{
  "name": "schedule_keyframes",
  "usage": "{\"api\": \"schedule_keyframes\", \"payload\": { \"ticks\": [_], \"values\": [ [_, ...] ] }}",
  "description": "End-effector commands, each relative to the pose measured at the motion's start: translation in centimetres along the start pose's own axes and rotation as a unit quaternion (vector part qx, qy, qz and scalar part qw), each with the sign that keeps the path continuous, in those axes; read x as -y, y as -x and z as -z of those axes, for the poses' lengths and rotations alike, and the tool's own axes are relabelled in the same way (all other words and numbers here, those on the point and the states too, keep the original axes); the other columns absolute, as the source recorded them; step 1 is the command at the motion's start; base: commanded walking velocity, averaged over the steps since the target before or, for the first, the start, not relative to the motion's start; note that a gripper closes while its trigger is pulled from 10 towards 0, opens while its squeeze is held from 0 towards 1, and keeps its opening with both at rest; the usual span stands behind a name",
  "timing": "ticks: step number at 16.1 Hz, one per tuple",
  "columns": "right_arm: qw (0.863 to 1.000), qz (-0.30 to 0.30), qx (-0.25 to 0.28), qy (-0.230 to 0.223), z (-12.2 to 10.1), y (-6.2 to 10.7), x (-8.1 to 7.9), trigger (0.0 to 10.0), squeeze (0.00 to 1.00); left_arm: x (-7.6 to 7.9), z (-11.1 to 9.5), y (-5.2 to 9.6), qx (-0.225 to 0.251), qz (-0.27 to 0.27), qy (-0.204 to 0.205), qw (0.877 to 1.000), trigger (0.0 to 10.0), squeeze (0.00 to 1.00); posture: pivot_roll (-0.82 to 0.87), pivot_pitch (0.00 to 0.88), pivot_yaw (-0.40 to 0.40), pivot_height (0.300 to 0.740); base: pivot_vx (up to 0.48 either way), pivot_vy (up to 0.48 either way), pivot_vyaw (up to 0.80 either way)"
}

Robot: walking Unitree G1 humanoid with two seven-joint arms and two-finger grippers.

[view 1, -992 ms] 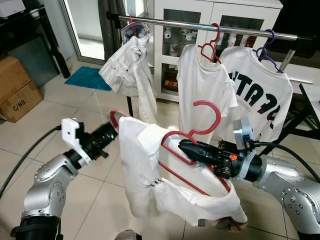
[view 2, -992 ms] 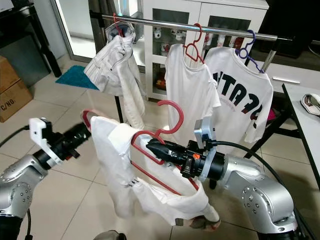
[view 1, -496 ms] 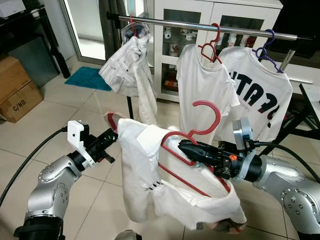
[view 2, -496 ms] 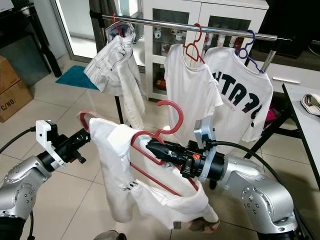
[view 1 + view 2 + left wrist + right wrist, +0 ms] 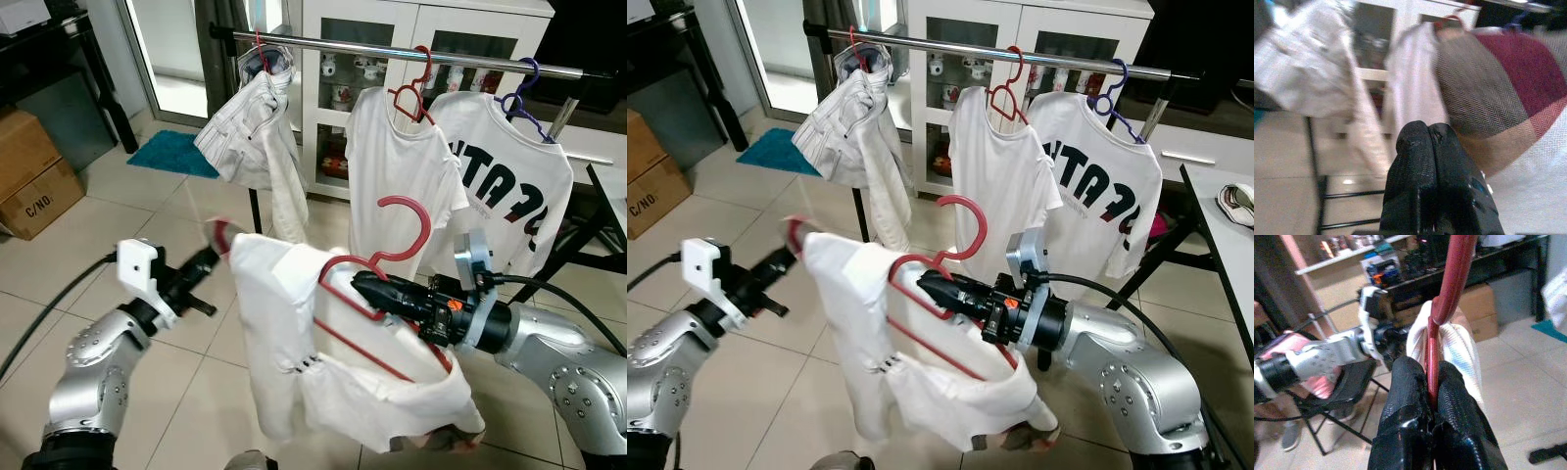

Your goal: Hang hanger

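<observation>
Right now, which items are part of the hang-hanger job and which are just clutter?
In play:
red hanger, clamped in right gripper
white shirt draped on it
clothes rail
left gripper, fingers shut, beside the shirt

Lying about:
cardboard box
teal mat
white cabinet

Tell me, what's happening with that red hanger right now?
Right gripper shut on red plastic hanger carrying white shirt. Left gripper shut beside shirt. Steel rail above, not yet reached.

The left hand (image 5: 210,258) is still beside the white shirt (image 5: 284,323).
</observation>
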State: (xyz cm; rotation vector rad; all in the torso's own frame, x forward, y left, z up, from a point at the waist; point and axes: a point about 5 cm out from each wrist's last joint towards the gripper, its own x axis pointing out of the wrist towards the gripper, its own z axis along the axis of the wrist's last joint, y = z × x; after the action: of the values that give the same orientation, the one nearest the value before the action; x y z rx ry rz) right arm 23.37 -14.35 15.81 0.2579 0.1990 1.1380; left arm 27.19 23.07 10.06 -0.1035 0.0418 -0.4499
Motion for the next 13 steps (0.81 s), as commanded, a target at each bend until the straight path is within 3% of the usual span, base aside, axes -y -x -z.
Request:
{"api": "schedule_keyframes", "payload": {
  "ticks": [1, 6, 8, 9, 10, 11, 12, 13],
  "values": [
    [1.0, 0.01, 0.003, 0.014, -0.5, -0.2, 0.4, 10.0, 0.0, -0.8, -1.0, -0.2, 0.014, -0.022, -0.027, 0.999, 0.0, 0.0, -0.02, 0.0, 0.04, 0.74, 0.0, 0.0, 0.0],
    [0.999, 0.022, -0.035, 0.031, 0.2, -0.3, 0.5, 10.0, 0.0, -0.9, -4.4, -1.4, 0.05, -0.012, -0.089, 0.995, 0.0, 0.0, -0.02, 0.0, 0.045, 0.74, 0.0, 0.0, 0.0],
    [0.999, 0.03, -0.015, 0.03, -0.2, -0.3, 0.7, 10.0, 0.0, -1.0, -4.4, -1.6, 0.042, -0.011, -0.071, 0.996, 0.0, 0.0, -0.02, 0.0, 0.053, 0.74, 0.0, 0.0, 0.0],
    [0.999, 0.044, 0.009, 0.027, -0.8, -0.5, 1.0, 10.0, 0.0, -0.5, -2.8, -1.4, 0.005, 0.003, -0.046, 0.999, 8.3, 0.0, -0.02, 0.0, 0.057, 0.74, 0.0, 0.0, 0.0],
    [0.998, 0.051, 0.025, 0.027, -1.2, -0.5, 1.1, 10.0, 0.0, 0.5, -1.6, -1.0, -0.012, 0.043, -0.011, 0.999, 10.0, 0.0, -0.03, 0.0, 0.061, 0.74, 0.0, 0.0, 0.0],
    [0.997, 0.059, 0.039, 0.023, -1.4, -0.5, 1.3, 10.0, 0.0, 0.6, -0.2, -0.7, -0.034, 0.032, -0.037, 0.998, 10.0, 0.22, -0.03, 0.0, 0.063, 0.74, 0.0, 0.0, 0.0],
    [0.997, 0.06, 0.047, 0.019, -1.6, -0.6, 1.3, 10.0, 0.0, 0.6, 0.5, -0.5, -0.042, 0.014, -0.054, 0.998, 10.0, 1.0, -0.03, 0.0, 0.058, 0.74, 0.0, 0.0, 0.0],
    [0.997, 0.048, 0.065, 0.006, -1.9, -0.7, 1.0, 10.0, 0.0, 0.9, 1.3, -0.7, -0.041, -0.013, -0.079, 0.996, 10.0, 1.0, -0.02, 0.0, 0.049, 0.74, 0.0, 0.0, 0.0]
  ]
}}
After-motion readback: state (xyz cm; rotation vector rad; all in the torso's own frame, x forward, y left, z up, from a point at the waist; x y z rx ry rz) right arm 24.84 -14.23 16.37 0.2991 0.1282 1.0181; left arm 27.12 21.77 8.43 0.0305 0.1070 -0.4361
